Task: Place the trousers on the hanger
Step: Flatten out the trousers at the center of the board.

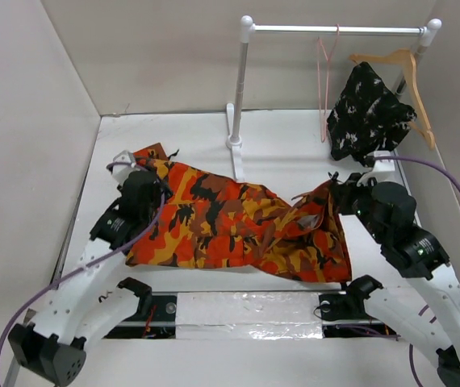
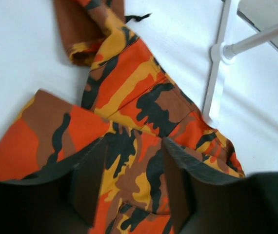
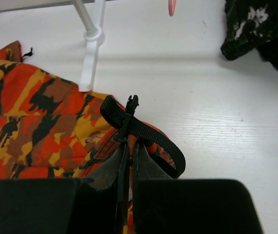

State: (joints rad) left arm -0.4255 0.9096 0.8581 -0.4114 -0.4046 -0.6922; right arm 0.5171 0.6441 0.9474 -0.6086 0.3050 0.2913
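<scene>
**Fixtures outside the task.** A white clothes rack (image 1: 339, 30) (one horizontal rail on two uprights) is standing at the far end of the white table (image 1: 286, 133), with its left foot lying flat on the tabletop. A light-brown wooden hanger (image 1: 383, 57) is hanging from the rail, close to the rack's right upright. A black-and-white patterned garment (image 1: 367, 113) is draping over that wooden hanger, below the rail and just inside the right upright. Plain beige walls (image 1: 20, 121) are enclosing the table behind the rack and on both sides of it. A glossy white strip (image 1: 246, 310) is lying along the table's near edge, well apart from the rack.
</scene>
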